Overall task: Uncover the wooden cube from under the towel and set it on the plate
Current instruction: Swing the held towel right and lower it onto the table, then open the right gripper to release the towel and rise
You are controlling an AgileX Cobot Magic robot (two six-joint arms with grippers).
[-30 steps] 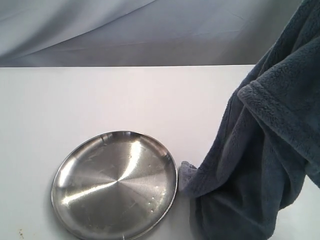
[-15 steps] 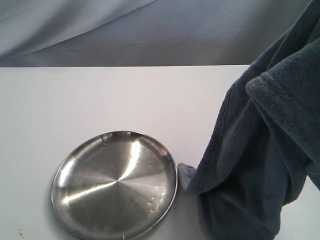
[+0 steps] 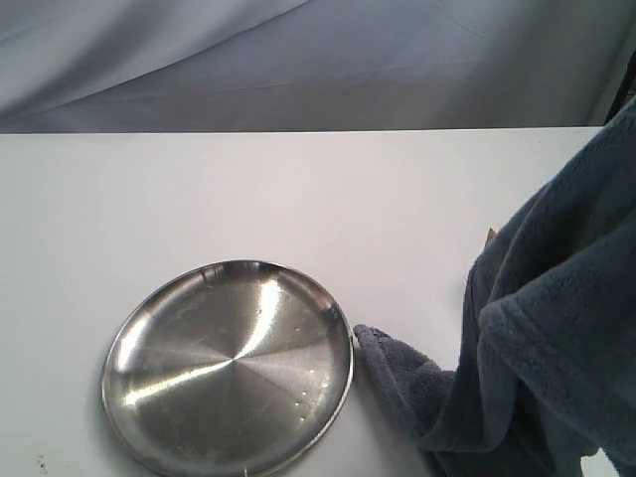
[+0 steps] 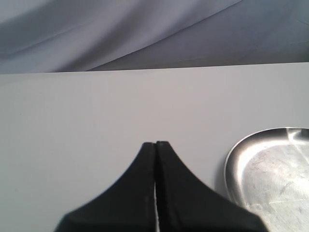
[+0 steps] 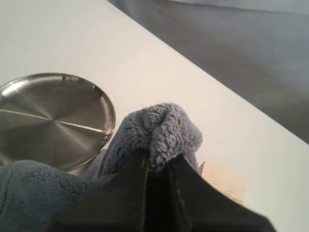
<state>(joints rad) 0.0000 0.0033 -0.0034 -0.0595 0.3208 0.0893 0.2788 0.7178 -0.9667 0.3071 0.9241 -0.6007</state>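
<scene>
The blue-grey plush towel [image 3: 556, 338] hangs lifted at the right of the exterior view, its lower corner resting beside the plate. My right gripper [image 5: 158, 159] is shut on a fold of the towel [image 5: 159, 128]. The pale wooden cube [image 5: 223, 181] shows partly in the right wrist view, beyond the gripper on the white table; only a sliver of the cube [image 3: 490, 235] peeks past the towel's edge in the exterior view. The shiny steel plate [image 3: 229, 368] lies at lower left, with nothing on it. My left gripper [image 4: 155, 144] is shut on nothing over bare table, beside the plate [image 4: 270, 169].
The white table [image 3: 248, 189] reaches back to a grey draped cloth backdrop [image 3: 298, 60]. The table's far edge runs across the exterior view.
The right gripper has carried the towel farther right and lower in the exterior view, baring more table and a sliver of the cube. Plate and left gripper have not moved.
</scene>
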